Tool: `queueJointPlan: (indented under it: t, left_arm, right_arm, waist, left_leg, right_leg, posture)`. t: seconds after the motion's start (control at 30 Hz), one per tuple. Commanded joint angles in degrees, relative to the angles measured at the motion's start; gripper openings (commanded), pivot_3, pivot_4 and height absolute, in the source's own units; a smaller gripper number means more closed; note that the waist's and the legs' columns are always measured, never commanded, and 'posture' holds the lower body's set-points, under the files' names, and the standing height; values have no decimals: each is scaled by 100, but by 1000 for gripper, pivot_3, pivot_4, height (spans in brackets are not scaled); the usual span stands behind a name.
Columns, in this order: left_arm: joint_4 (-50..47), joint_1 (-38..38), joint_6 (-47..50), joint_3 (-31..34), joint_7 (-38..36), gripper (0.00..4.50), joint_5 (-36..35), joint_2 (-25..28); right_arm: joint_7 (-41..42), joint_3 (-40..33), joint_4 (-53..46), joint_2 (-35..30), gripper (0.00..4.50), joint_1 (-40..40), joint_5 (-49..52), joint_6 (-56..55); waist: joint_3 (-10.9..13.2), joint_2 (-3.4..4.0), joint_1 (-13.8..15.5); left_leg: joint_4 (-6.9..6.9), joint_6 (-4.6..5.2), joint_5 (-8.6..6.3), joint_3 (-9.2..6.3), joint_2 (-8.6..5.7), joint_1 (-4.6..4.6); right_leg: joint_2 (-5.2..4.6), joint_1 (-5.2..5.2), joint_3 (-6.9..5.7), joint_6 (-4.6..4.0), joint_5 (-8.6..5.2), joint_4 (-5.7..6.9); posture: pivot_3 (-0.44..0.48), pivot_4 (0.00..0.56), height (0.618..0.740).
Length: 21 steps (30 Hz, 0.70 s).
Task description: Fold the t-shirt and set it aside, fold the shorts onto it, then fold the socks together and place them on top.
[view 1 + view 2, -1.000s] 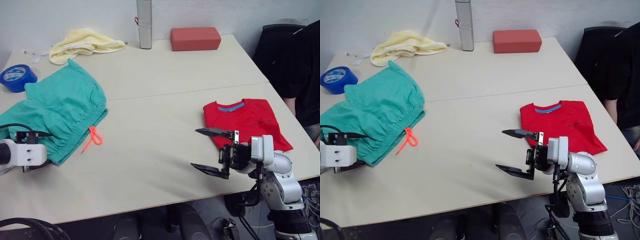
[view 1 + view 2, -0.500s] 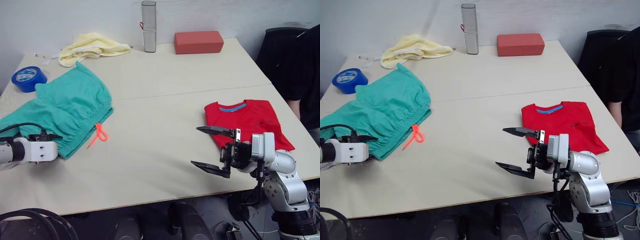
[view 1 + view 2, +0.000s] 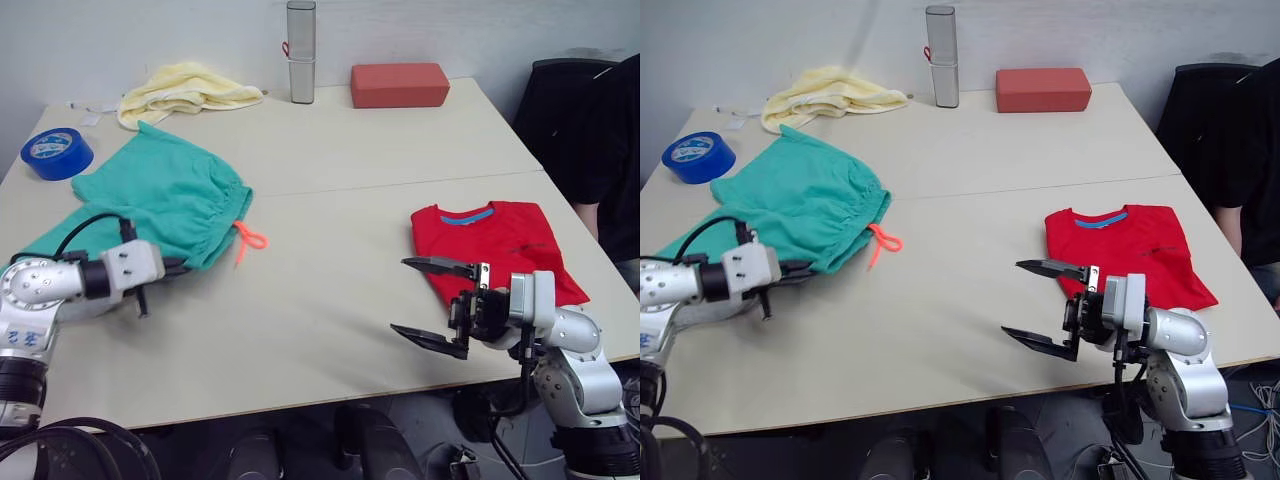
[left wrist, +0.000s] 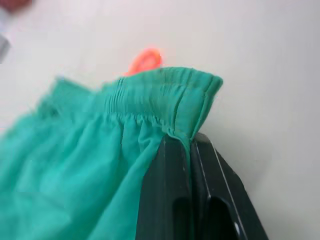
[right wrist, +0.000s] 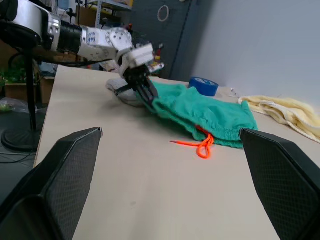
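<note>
Left wrist view shows what the head views cannot: the waistband corner of the shorts pinched between the two black fingers of the left gripper, whose jaws are clenched on the teal fabric, with the orange drawstring peeking out behind the gathered elastic. In the left eye view the shorts lie spread on the left half of the bench, their near edge meeting the left gripper at the front left, and the drawstring loop rests on the bare bench just beside the waistband. The right wrist view looks across the bench between its own fingers and shows the left gripper gripping the shorts' edge, with the drawstring lying loose in front.

The t-shirt lies folded on the right side of the bench, blue collar band facing away from the robot. The right gripper hovers just in front of the t-shirt's near left corner, jaws released and spread wide, holding nothing.

Along the far edge are a pale yellow cloth, an upright grey cylinder and a red block; a blue tape roll sits at the far left. A person in dark clothing is at the right.
</note>
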Motion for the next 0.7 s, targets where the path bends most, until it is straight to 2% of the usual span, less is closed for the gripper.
queueJointPlan:
  t: [0.03,0.1,0.23,0.3,0.37,0.5,0.63,0.7]
  left_arm:
    - [-1167,-338,1034,-122,86,60,-267,-168]
    - [-1550,-533,1475,-244,114,60,-249,-302]
    - [-2502,-896,2933,-650,26,60,-662,-631]
    - [-3309,-813,4001,-896,316,60,-1138,-966]
    - [-3916,-633,4664,-1123,671,60,-1339,-1327]
    - [-4456,-234,5194,-1709,1241,60,-1163,-1972]
    - [-4434,-49,5634,-1571,1826,60,-1373,-2663]
    - [-4289,0,5543,-1524,1587,477,-1339,-2539]
  right_arm:
    - [47,-279,-84,-164,4500,73,121,-89]
    - [78,-339,-88,-233,4500,115,145,-74]
    - [156,-499,-94,-359,4500,257,203,-46]
    - [248,-619,-64,-434,4500,392,247,-88]
    - [329,-729,-45,-471,4500,516,283,-121]
    - [536,-917,-17,-509,4500,806,355,-232]
    - [661,-1003,-15,-559,4500,977,375,-254]
    - [718,-1057,54,-630,4500,1053,308,-264]
  waist:
    - [0,-1,-2]
    - [0,-1,-10]
    - [0,-1,-37]
    - [0,-1,-63]
    - [0,-1,-75]
    - [1,-3,-90]
    - [5,-9,-81]
    - [8,-11,-83]
  left_leg:
    - [5,0,0,-2,0,0]
    - [10,0,0,-4,1,3]
    - [10,-4,2,-23,4,4]
    - [10,-5,3,-31,4,4]
    - [13,-4,2,-33,0,4]
    - [18,-7,-1,-42,-1,11]
    - [28,-18,5,-126,-23,14]
    - [23,-18,2,-158,-28,47]
  right_leg:
    - [3,2,3,2,1,0]
    - [45,6,18,7,4,1]
    - [57,6,37,10,5,3]
    - [59,6,42,13,4,4]
    - [56,7,52,22,-1,9]
    - [54,9,76,26,0,11]
    - [57,27,73,18,4,12]
    - [65,66,70,13,4,-2]
  posture:
    - [0,150,740]
    - [0,150,740]
    - [0,150,740]
    - [0,150,740]
    - [0,150,740]
    - [0,150,740]
    - [0,150,740]
    - [0,150,740]
